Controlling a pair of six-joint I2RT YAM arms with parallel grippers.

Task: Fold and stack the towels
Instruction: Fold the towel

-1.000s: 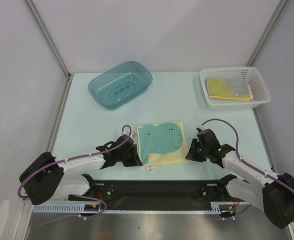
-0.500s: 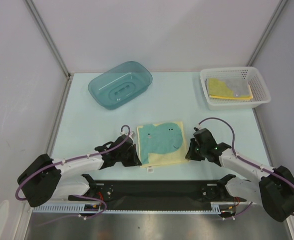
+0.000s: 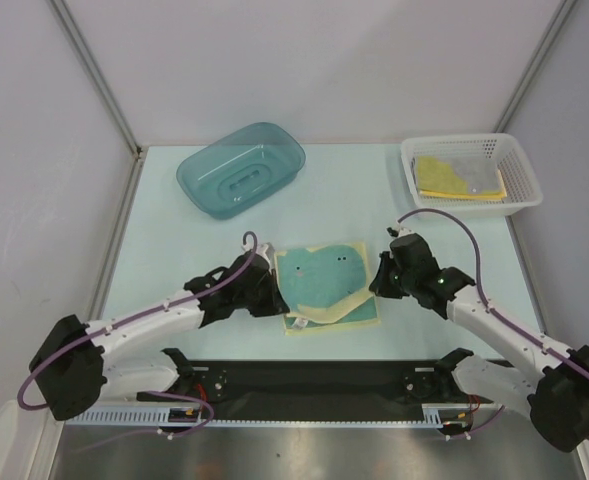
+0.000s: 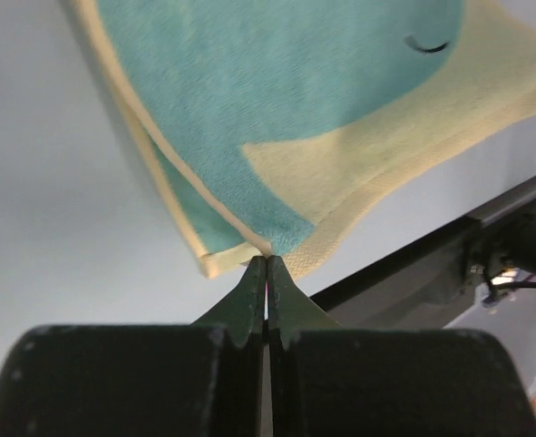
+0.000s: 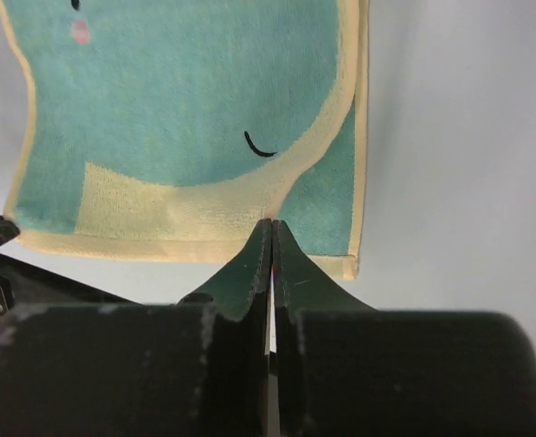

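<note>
Gripping towel (image 3: 324, 283) by both near corners
Clamped on it with left pincer (image 3: 274, 300) and right pincer (image 3: 377, 283), near edge raised off bench (image 3: 174, 240), nearward of tub (image 3: 241, 168), slightly to its right

No writing, brand, number or sign can be read in any view. A small white tag (image 3: 299, 322) at the near edge of the cream-and-teal towel (image 3: 319, 278), just below the middle of the overhead frame, bears dark marks too small to make out.
</note>
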